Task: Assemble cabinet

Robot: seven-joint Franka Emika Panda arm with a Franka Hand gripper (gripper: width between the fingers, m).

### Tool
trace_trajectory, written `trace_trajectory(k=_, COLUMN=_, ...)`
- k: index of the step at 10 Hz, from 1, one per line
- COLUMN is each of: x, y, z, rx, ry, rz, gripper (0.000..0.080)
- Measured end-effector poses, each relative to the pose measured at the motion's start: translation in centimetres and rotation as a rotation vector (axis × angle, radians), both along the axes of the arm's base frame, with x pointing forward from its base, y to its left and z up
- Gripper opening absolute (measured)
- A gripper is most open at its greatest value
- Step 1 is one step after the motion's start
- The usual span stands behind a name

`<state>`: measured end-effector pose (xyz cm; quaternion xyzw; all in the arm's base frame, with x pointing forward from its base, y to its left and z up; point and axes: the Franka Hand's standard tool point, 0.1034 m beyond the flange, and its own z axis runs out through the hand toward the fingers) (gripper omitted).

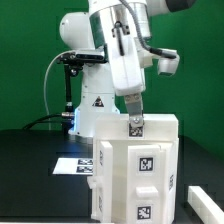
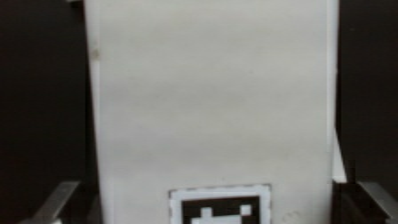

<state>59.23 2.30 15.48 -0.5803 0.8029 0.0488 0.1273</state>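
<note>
The white cabinet (image 1: 135, 172) stands upright near the table's front, with black-and-white tags on its front face. My gripper (image 1: 133, 120) reaches straight down onto its top panel (image 1: 150, 122), beside a tag on that panel. In the wrist view the top panel (image 2: 210, 95) fills the space between my fingers, and one tag (image 2: 219, 207) lies close to them. The two dark fingertips (image 2: 61, 203) press against the panel's two long edges, so the gripper (image 2: 217, 200) is shut across the panel's width. The cabinet's inside is hidden.
The marker board (image 1: 72, 165) lies flat on the black table at the exterior view's left of the cabinet. A loose white part (image 1: 197, 196) lies at the front right. The arm's base (image 1: 92, 100) stands behind the cabinet, with a green wall beyond.
</note>
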Motion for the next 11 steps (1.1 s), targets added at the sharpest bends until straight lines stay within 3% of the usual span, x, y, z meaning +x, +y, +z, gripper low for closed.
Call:
trace_trajectory(k=2, x=0.1, y=0.2, z=0.1, rx=0.035, ry=0.028, rz=-0.149, gripper=0.0555)
trace_trajectory(k=4, x=0.1, y=0.2, z=0.1, rx=0.034, ry=0.027, rz=-0.138, gripper=0.0555)
trace_trajectory(k=5, x=0.2, y=0.5, z=0.4, rx=0.036, ry=0.021, rz=-0.129, gripper=0.0627)
trace_trajectory(k=8, x=0.3, y=1.4, z=2.8, rx=0.055, ry=0.001, rz=-0.078, gripper=0.0648)
trace_trajectory(k=11, x=0.2, y=1.4, z=2.4, rx=0.041, ry=-0.013, rz=-0.004, gripper=0.0649)
